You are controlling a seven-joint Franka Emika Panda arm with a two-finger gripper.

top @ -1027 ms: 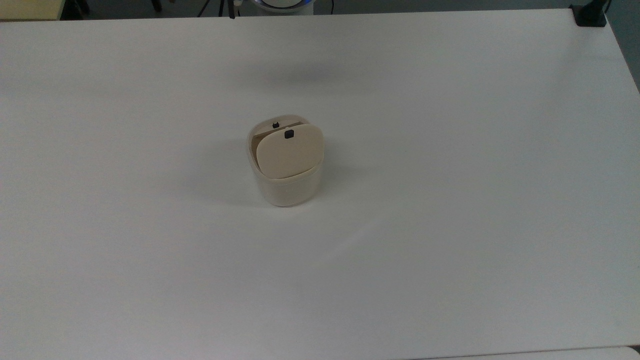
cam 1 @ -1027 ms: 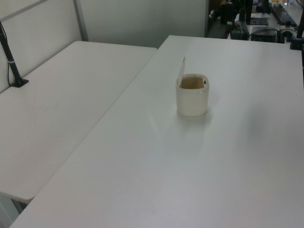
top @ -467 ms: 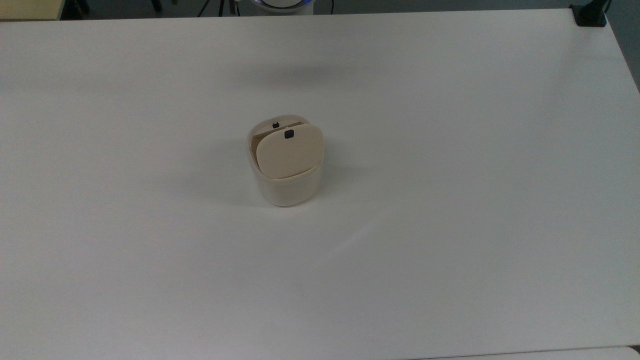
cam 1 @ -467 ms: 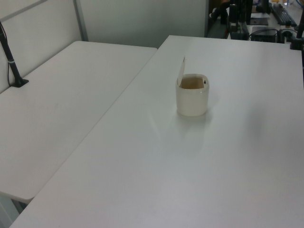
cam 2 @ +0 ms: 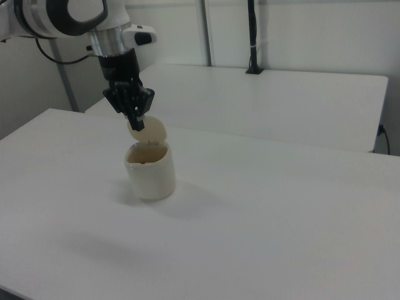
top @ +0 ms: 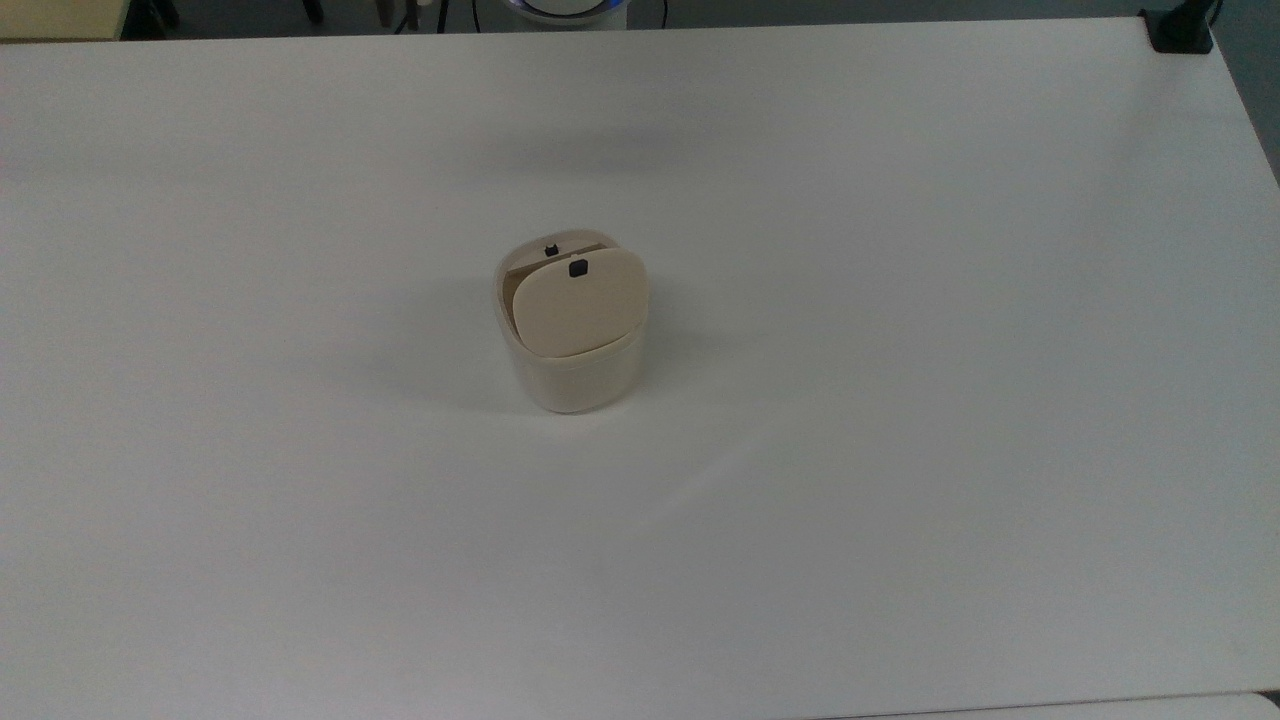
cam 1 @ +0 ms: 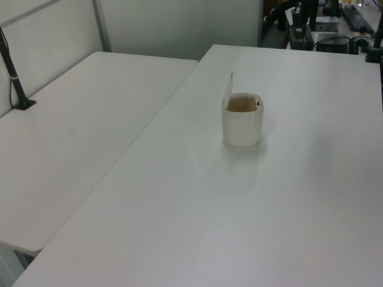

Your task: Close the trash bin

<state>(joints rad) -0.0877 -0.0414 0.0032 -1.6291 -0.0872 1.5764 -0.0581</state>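
1. Sitting near the middle of the white surface (top: pixel 900 300) is the trash bin (top: pixel 572 372), a small cream tub with rounded corners.
2. Its lid (top: pixel 580 302) is up, so the bin is open. In the left view the lid (cam 1: pixel 228 86) stands almost straight up on the left view's left side of the bin (cam 1: pixel 242 127), and you can look down into the brownish inside.
3. In the top view the lid has a small black square tab (top: pixel 577 268) near its top edge. A second little black bit (top: pixel 549 248) sits on the bin's far rim, just behind the tab.
4. In the right view the robot arm (cam 2: pixel 65 15) comes in from the right view's top left. It is white with black parts.
5. The black end effector (cam 2: pixel 139 124) points down, well away from the raised lid (cam 2: pixel 149 132), though it overlaps the lid in the right view. It looks very close to the lid there, but the left view shows they do not touch.
6. Its fingers sit close together in a narrow pinch, and I cannot tell if anything is between them.
7. In the right view the bin (cam 2: pixel 150 172) stands straight on the surface, lower in the picture than the end effector.
8. A second white table (cam 1: pixel 66 131) stands beside the surface in the left view, with a black pole (cam 1: pixel 13 75) at its far left edge.
9. A small black clamp (top: pixel 1180 32) sits at the top view's top right corner of the surface.
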